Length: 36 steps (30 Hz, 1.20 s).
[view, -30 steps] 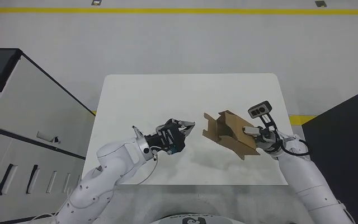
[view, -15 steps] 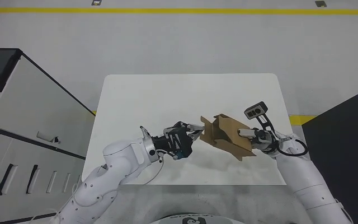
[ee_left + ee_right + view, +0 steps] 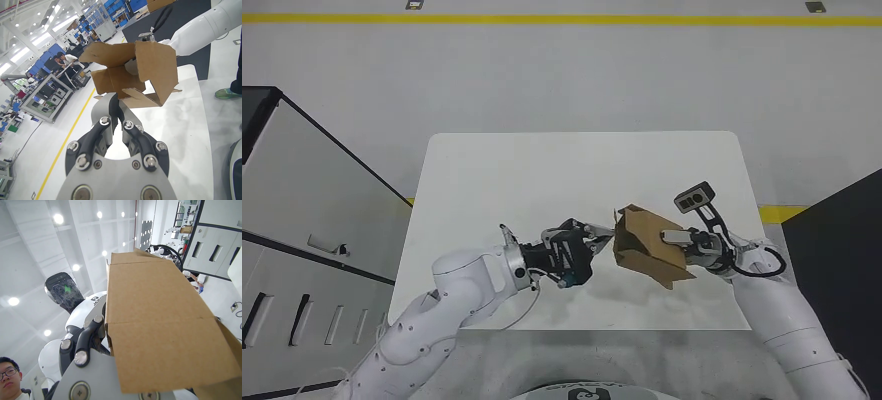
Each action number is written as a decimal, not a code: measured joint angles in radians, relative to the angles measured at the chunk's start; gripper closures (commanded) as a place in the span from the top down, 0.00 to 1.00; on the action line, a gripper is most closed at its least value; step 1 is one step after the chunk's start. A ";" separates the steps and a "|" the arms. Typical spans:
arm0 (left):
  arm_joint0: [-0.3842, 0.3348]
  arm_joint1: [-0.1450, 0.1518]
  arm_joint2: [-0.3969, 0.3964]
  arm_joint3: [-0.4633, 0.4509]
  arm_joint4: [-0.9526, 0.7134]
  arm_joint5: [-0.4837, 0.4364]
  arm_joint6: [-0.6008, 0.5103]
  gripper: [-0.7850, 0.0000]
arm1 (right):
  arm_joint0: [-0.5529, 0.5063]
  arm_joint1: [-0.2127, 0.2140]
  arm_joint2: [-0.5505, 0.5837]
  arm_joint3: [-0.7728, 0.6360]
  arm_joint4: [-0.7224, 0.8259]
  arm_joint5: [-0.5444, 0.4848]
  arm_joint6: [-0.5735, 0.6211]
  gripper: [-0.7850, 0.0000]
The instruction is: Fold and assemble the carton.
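A brown cardboard carton [image 3: 650, 246] is held just above the white table [image 3: 542, 170], right of centre, with its open end toward the left arm. My right gripper [image 3: 676, 240] is shut on the carton's right end [image 3: 151, 313], which hides most of its fingers. My left gripper [image 3: 600, 238] is shut, its tips [image 3: 115, 99] against the edge of the carton's lowest flap [image 3: 140, 97]. The carton's end flaps [image 3: 157, 62] stand partly folded inward around the opening.
A grey cabinet [image 3: 302, 200] stands left of the table and a black panel stands to the right. A person's shoe [image 3: 225, 93] is by the table's near right corner. The table's back and left parts are bare.
My left gripper has moved right to the carton and is shut. The carton's splayed left flaps have folded inward, and the right arm has shifted the carton slightly left.
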 measured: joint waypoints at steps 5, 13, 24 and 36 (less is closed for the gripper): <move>-0.011 -0.002 0.012 0.006 0.002 -0.007 0.004 0.00 | 0.002 -0.003 -0.001 0.003 -0.010 0.002 0.002 0.00; -0.024 -0.003 0.027 0.010 0.006 -0.019 0.005 0.00 | 0.002 -0.009 0.001 0.003 -0.018 0.006 0.001 0.00; -0.034 -0.004 0.043 0.013 0.020 -0.032 0.009 0.00 | 0.002 -0.016 -0.005 -0.006 -0.034 0.015 -0.008 0.00; -0.033 -0.003 0.037 0.012 0.023 -0.026 0.004 0.00 | -0.008 -0.019 0.008 -0.010 -0.057 0.023 -0.012 0.00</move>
